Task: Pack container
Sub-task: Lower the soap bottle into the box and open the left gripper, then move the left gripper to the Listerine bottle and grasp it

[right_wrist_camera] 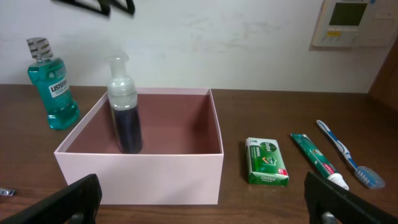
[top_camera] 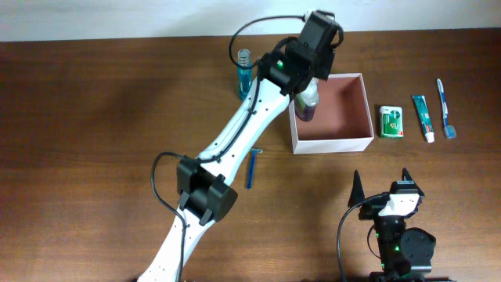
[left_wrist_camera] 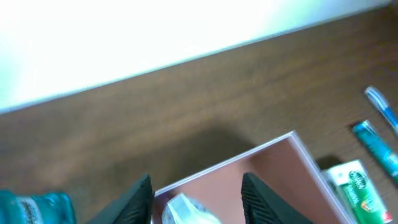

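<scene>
The container (top_camera: 333, 143), a square white-walled box with a reddish-brown inside, sits right of the table's middle. A pump bottle (top_camera: 307, 103) with dark contents stands upright in its left corner, also seen in the right wrist view as the bottle (right_wrist_camera: 124, 106) inside the container (right_wrist_camera: 143, 177). My left gripper (left_wrist_camera: 198, 200) hovers over the bottle's clear cap (left_wrist_camera: 186, 213), jaws open with gaps on both sides, not touching it. My right gripper (top_camera: 382, 178) stands wide open near the front edge, facing the container, nothing between its fingers.
A teal mouthwash bottle (top_camera: 245, 70) stands left of the container. A blue razor (top_camera: 251, 168) lies in front of it. Right of the container lie a green soap box (top_camera: 391, 121), a toothpaste tube (top_camera: 423, 117) and a toothbrush (top_camera: 445, 108).
</scene>
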Controlling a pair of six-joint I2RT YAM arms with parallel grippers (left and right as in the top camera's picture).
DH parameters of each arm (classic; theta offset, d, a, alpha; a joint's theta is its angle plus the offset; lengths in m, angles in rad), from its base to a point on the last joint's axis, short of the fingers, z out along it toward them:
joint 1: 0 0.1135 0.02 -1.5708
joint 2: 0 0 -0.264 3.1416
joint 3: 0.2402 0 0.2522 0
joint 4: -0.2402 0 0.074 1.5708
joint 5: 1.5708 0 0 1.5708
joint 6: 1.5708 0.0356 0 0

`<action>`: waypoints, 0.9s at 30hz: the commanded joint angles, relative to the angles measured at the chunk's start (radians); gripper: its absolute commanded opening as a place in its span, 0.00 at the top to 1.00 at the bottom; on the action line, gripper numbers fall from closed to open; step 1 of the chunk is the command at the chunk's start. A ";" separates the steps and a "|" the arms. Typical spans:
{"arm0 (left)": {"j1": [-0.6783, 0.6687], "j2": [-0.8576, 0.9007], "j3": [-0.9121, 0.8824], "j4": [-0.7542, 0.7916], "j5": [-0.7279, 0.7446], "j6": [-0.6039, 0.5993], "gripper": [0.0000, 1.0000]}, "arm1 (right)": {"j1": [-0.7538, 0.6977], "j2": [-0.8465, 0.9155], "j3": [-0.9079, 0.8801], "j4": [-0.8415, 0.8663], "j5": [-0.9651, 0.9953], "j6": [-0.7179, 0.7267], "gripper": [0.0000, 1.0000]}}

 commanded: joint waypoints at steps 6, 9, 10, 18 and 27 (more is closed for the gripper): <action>0.141 -0.129 0.130 -0.252 -0.002 0.023 0.47 | 0.007 -0.006 -0.005 -0.006 0.012 0.002 0.01; 0.191 -0.113 0.122 -0.290 0.058 0.074 0.47 | 0.007 -0.006 -0.005 -0.006 0.012 0.002 0.01; 0.211 -0.103 0.122 -0.302 0.061 0.074 0.47 | 0.007 -0.006 -0.005 -0.006 0.012 0.002 0.01; 0.276 -0.005 0.122 -0.306 0.061 0.074 0.47 | 0.007 -0.006 -0.005 -0.006 0.012 0.002 0.01; 0.277 0.109 0.122 -0.324 0.069 0.062 0.48 | 0.007 -0.006 -0.005 -0.006 0.012 0.002 0.01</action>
